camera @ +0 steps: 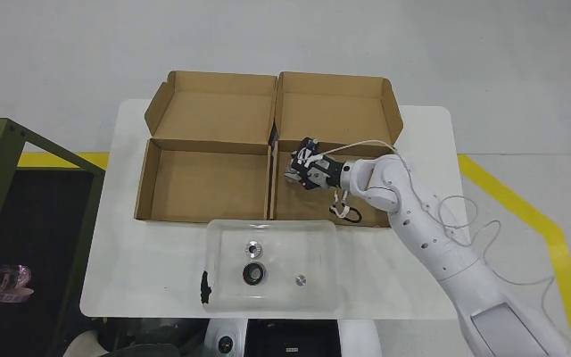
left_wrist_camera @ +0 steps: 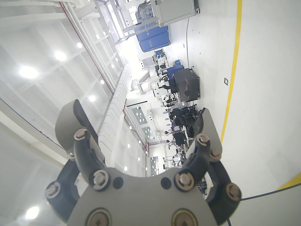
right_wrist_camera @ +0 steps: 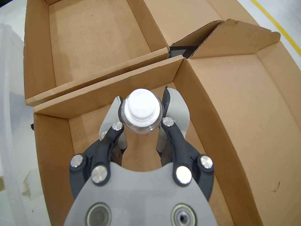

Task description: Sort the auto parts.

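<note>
Right wrist view: my right gripper (right_wrist_camera: 142, 109) is pinching a round part (right_wrist_camera: 142, 112) with a white stepped centre and a clear shiny rim, one finger on each side of it. The part hangs over the floor of the right cardboard box (right_wrist_camera: 235, 118), near the wall that stands against the left cardboard box (right_wrist_camera: 94, 36). I can't tell if the part touches the floor. From the top view, the right arm comes in from the table's right side and its gripper sits inside the right cardboard box, close to that wall. Both boxes stand side by side with their lids folded back. Just in front of them on the white table (camera: 116, 232) is a clear bin (camera: 317, 234). It holds three loose parts: a silver disc (camera: 255, 248), a black ring (camera: 254, 273) just beside the disc, and a small silver piece (camera: 301, 279) a bit apart from both. Left wrist view: my left gripper (left_wrist_camera: 141, 109) has its fingers spread wide with nothing between them, and it points up into the hall, away from the table
</note>
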